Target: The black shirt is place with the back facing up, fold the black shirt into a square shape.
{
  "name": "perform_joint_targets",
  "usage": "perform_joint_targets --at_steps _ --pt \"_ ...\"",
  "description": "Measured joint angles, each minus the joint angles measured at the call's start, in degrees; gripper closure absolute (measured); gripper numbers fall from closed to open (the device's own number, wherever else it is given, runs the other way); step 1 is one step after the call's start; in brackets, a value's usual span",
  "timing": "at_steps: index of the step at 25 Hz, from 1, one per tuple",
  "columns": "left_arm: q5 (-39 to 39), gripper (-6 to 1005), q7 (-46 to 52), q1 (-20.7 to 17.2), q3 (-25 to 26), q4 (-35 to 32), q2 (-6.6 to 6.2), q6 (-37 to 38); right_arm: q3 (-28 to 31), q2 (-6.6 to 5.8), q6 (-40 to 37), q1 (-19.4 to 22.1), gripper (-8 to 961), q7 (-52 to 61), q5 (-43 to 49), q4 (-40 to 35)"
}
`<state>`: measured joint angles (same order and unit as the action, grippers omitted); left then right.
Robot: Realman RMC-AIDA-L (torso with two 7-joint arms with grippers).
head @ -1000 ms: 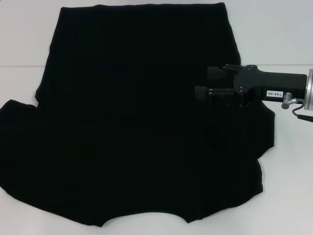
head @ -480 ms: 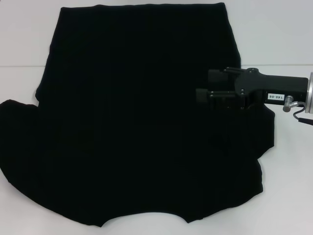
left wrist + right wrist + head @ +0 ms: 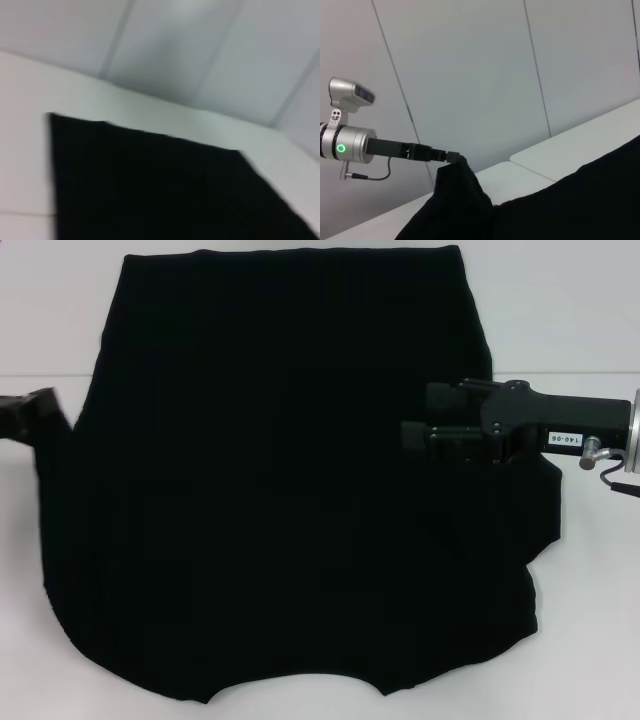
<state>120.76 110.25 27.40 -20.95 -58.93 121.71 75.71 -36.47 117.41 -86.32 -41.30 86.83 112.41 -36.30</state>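
The black shirt (image 3: 280,490) lies spread on the white table (image 3: 590,330) and fills most of the head view. My left gripper (image 3: 38,408) is at the shirt's left edge, shut on the left sleeve, which it holds lifted off the table. The right wrist view shows that gripper (image 3: 454,158) with the fabric (image 3: 460,195) hanging from it in a peak. My right gripper (image 3: 412,432) hovers over the shirt's right side, its two fingers apart and holding nothing. The left wrist view shows the far edge of the shirt (image 3: 150,190) with both its corners.
Bare white table shows in strips to the left (image 3: 40,320), the right and the front corners. A grey panelled wall (image 3: 470,75) stands behind the table.
My left gripper has come into view at the left and lifted the left sleeve, which lay flat on the table before. My right gripper has stayed where it was.
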Motion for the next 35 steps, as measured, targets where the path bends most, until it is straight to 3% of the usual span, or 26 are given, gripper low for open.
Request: perform_joint_targets --at_steps 10,16,22,27,35 --pt "-2.7 898 -7.6 3.0 -9.0 10.9 1.58 0.1 0.1 -0.15 0.2 0.2 136 0.1 0.0 0.0" --pt "-3.0 871 -11.3 3.8 -13.5 14.0 2.25 -0.2 0.5 -0.39 0.1 0.3 137 0.2 -0.1 0.0" --pt "-4.1 750 -11.4 3.7 -12.7 13.9 1.8 0.9 1.3 -1.01 0.0 0.7 139 0.2 -2.7 0.0" --pt "-3.5 633 -10.3 2.6 -10.0 13.7 1.63 -4.4 2.3 -1.27 0.0 0.9 140 0.3 -2.8 0.0" --pt "4.5 330 4.0 2.3 -4.4 13.7 0.51 -13.2 2.4 -1.39 0.5 0.8 142 0.4 -2.9 0.0"
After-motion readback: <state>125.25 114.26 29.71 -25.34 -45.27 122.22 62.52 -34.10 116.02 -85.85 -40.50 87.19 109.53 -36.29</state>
